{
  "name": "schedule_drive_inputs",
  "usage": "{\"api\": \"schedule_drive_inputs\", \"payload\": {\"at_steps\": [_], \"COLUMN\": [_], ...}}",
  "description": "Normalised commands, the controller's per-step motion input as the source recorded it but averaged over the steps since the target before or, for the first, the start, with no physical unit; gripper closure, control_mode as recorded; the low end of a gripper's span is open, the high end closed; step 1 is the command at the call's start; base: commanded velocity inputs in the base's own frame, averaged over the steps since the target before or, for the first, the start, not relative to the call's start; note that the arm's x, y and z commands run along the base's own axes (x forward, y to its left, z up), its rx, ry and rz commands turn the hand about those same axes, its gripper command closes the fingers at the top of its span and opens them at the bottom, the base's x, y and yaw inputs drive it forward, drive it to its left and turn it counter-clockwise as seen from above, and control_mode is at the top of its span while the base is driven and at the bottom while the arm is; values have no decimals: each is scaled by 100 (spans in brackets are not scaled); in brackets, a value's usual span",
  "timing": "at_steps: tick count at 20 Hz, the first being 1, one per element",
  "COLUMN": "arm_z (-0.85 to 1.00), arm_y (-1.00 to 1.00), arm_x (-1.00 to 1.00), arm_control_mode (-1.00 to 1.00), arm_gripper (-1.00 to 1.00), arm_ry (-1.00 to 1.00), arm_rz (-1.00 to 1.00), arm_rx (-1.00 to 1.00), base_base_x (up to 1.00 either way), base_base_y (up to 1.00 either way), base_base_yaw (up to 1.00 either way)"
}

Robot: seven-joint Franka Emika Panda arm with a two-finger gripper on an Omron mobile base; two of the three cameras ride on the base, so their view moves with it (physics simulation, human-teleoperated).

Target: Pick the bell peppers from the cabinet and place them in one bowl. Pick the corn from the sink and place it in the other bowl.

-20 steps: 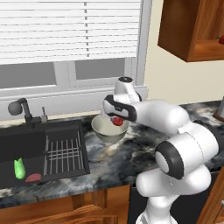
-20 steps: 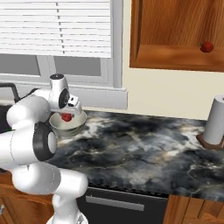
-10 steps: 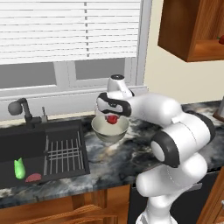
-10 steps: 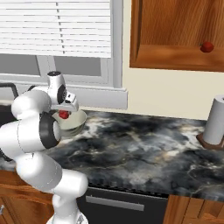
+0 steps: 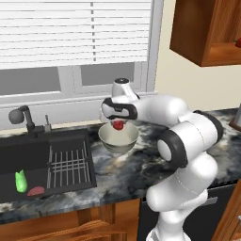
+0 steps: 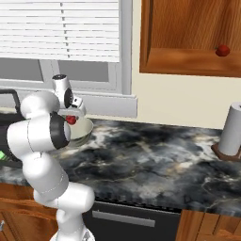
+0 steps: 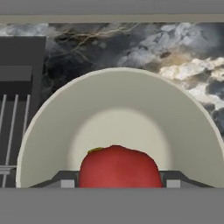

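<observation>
We see the bowl [image 5: 118, 139] on the desk [image 5: 136, 169], just right of the sink [image 5: 42, 157] and in front of the window [image 5: 75, 42]. Above the bowl hangs the gripper [image 5: 118, 123] with one pepper [image 5: 118, 125] between its fingers; in the hand view that pepper [image 7: 119, 167] sits over the bowl's hollow. In the sink, the corn [image 5: 20, 181] lies left of the drain rack [image 5: 68, 165], beside a disc [image 5: 35, 191]. The tap [image 5: 23, 120] stands behind the sink. The second pepper [image 6: 222, 50] rests on the cabinet [image 6: 188, 37] shelf, up to the right. A paper roll [image 6: 231, 129] stands far right on the desk.
</observation>
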Motion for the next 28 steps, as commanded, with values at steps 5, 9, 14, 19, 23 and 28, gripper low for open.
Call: {"api": "schedule_drive_inputs", "payload": {"at_steps": [5,9,14,19,23,28], "arm_z": [-5,-30,-39,-45,-31,-24], "arm_y": [0,0,0,0,0,0], "arm_x": [20,1,0,0,0,0], "arm_control_mode": [-100,-100,-100,-100,-100,-100], "arm_gripper": [100,100,100,100,100,100], "arm_ry": [0,0,0,0,0,0], "arm_rz": [0,0,0,0,0,0], "arm_rx": [0,0,0,0,0,0], "base_base_x": [0,0,0,0,0,0], "base_base_y": [0,0,0,0,0,0], "base_base_yaw": [0,0,0,0,0,0]}}
